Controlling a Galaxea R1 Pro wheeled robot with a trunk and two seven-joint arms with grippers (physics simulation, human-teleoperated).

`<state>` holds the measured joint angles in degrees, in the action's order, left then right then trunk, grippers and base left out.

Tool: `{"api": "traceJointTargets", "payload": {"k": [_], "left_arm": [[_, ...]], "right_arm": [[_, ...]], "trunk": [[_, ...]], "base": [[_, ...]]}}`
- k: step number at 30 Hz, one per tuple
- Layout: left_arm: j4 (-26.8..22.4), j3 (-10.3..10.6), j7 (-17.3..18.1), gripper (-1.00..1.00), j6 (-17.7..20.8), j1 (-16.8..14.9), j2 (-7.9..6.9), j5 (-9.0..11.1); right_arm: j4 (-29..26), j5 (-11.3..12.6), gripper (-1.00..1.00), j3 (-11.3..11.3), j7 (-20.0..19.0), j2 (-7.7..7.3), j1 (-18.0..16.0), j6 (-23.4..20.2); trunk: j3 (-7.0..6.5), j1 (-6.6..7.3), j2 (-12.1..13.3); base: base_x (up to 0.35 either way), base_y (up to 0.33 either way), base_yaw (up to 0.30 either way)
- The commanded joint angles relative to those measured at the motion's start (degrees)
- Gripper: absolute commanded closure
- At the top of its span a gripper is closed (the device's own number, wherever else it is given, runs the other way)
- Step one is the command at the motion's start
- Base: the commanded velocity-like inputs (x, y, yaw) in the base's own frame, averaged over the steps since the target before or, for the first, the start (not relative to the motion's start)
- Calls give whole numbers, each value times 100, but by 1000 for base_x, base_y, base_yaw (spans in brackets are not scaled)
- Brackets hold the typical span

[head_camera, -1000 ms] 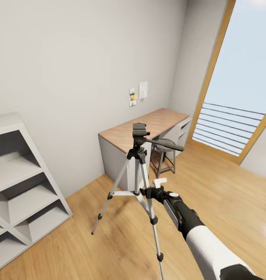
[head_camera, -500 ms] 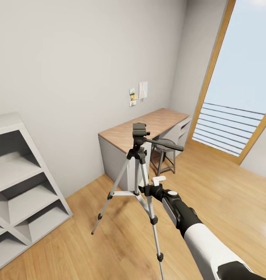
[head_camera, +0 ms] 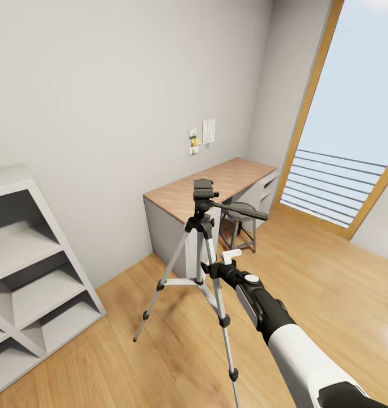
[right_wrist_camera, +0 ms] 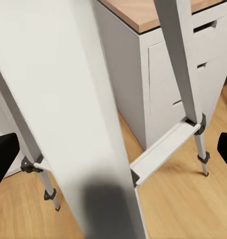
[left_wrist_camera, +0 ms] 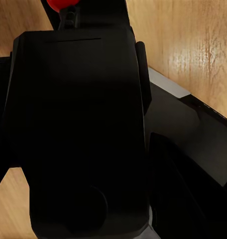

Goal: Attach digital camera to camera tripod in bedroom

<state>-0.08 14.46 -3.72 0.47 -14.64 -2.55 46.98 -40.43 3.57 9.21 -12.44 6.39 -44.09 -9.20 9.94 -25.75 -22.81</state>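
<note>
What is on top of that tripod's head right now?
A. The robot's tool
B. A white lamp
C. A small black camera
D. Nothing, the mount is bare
D: in the head view the camera tripod ends in its bare black head with the pan handle sticking out sideways, nothing mounted on it; the right tool is lower down, by the legs.

Silver-grey legs, black joints and a black head are seen on the tripod (head_camera: 202, 238). The desk (head_camera: 216, 184) is topped in warm wood over a pale grey body. The floor (head_camera: 330, 283) is light wood-grained, the wall (head_camera: 103, 113) pale grey, the shelf (head_camera: 24, 266) grey-white, the window (head_camera: 307, 107) wood-framed.
</note>
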Motion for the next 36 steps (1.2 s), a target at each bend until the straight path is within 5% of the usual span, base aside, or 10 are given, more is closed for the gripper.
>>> {"api": "traceJointTargets", "payload": {"k": [1,26,27,36], "left_arm": [[-1,49,-14,100,6,-4,0,31],[-1,49,-14,100,6,-4,0,31],[-1,49,-14,100,6,-4,0,31],[-1,49,-14,100,6,-4,0,31]], "right_arm": [[-12,34,-100,4,-7,0,-3,-32],[-21,12,-100,31,-14,-8,-3,-39],[-15,17,100,34,-12,-8,-3,-42],[58,63,100,35,-5,-6,-3,-69]], "trunk": [[11,-3,-11],[11,-3,-11],[11,-3,-11],[11,-3,-11]], "base": [[0,0,0],[0,0,0],[0,0,0],[0,0,0]]}}
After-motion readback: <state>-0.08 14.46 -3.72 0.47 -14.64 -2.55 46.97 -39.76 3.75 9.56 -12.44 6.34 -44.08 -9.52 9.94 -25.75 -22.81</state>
